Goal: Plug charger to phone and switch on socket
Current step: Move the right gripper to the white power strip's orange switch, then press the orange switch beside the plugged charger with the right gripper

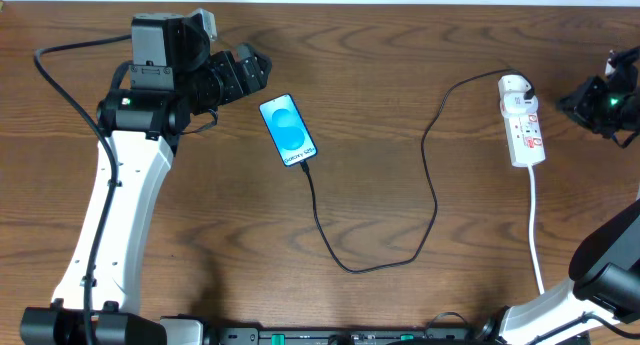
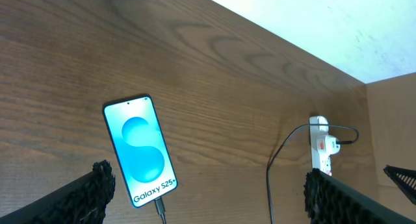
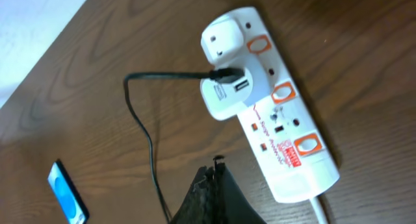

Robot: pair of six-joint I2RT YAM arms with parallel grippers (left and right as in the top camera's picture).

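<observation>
- Socket (image 1: 523, 125) lies on the right side of the desk (image 1: 400, 45). Its long axis runs far to near, and a white cord trails off its near end.
- The right pincer (image 1: 588, 100) hangs just right of the socket's far end without touching it. In its wrist view the fingers show as one dark wedge, so they look pressed together on nothing.
- The charger (image 1: 432, 195) leaves a white adapter (image 3: 224, 97) at the socket's far end. It loops toward the near side and meets the near edge of the phone (image 1: 288, 131).
- The charger looks seated in the phone, though the joint is too small to be sure.
- The phone lies left of centre with its screen lit and facing up, well apart from the socket.
- The left pincer (image 1: 248, 70) hovers just far-left of the phone, spread wide and empty.
- Orange switches (image 3: 283, 91) sit in a row along the socket's long edge that faces the right pincer.
- Plugging appears done, so flipping the switch is likely what remains.
- The right arm is much the nearer. The move would be a short reach left and down onto the rocker beside the adapter.
- I cannot tell for certain which rocker serves the adapter.
- A push across the socket's narrow width could slide it, so pressing straight down seems safer.
</observation>
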